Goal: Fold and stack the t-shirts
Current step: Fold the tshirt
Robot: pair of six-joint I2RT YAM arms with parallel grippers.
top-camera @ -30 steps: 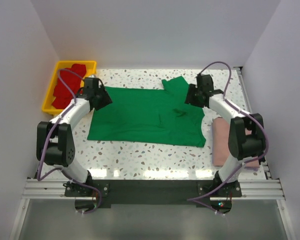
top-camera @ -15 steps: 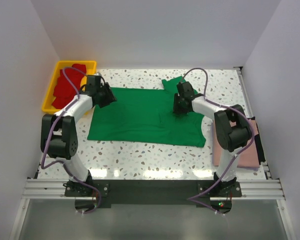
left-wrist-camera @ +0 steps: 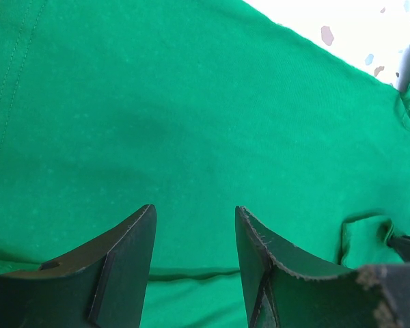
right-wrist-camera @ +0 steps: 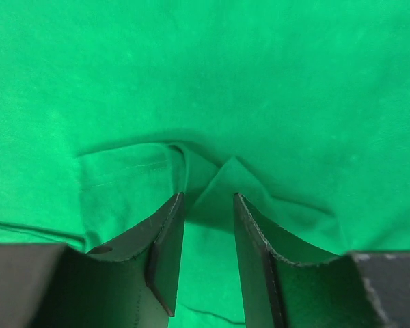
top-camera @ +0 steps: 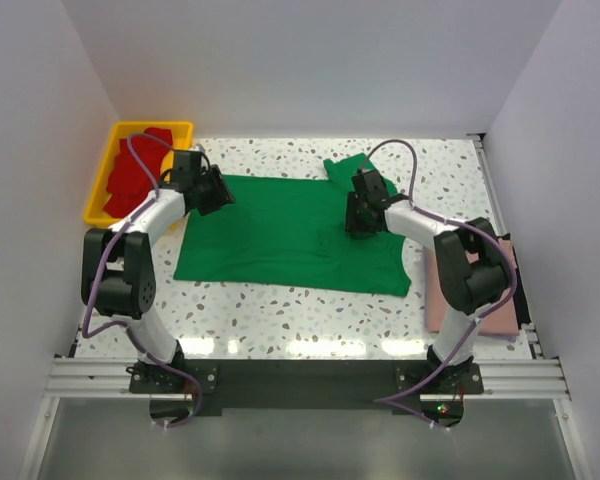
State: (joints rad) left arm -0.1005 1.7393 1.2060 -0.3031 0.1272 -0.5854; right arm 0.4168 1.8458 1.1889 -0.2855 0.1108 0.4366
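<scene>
A bright green t-shirt (top-camera: 280, 235) lies spread across the middle of the table. My left gripper (top-camera: 223, 195) hovers open over its upper left part. In the left wrist view the fingers (left-wrist-camera: 195, 212) stand wide apart above flat green cloth (left-wrist-camera: 191, 116) crossed by a low crease. My right gripper (top-camera: 352, 222) rests on the shirt's middle right. Its jaws (right-wrist-camera: 210, 198) are open a narrow gap, with a small raised tent of green cloth (right-wrist-camera: 222, 174) just ahead of the tips. A dusty pink t-shirt (top-camera: 435, 285) lies folded at the right edge. Red t-shirts (top-camera: 120, 185) fill the tray.
The yellow plastic tray (top-camera: 150, 126) stands at the back left corner, close to my left arm. White walls close in the table on three sides. A metal rail runs along the table's right edge beside the pink shirt.
My right gripper has moved left and nearer, from the shirt's upper right edge on to its middle, and its jaws have narrowed. The left gripper has shifted slightly right.
</scene>
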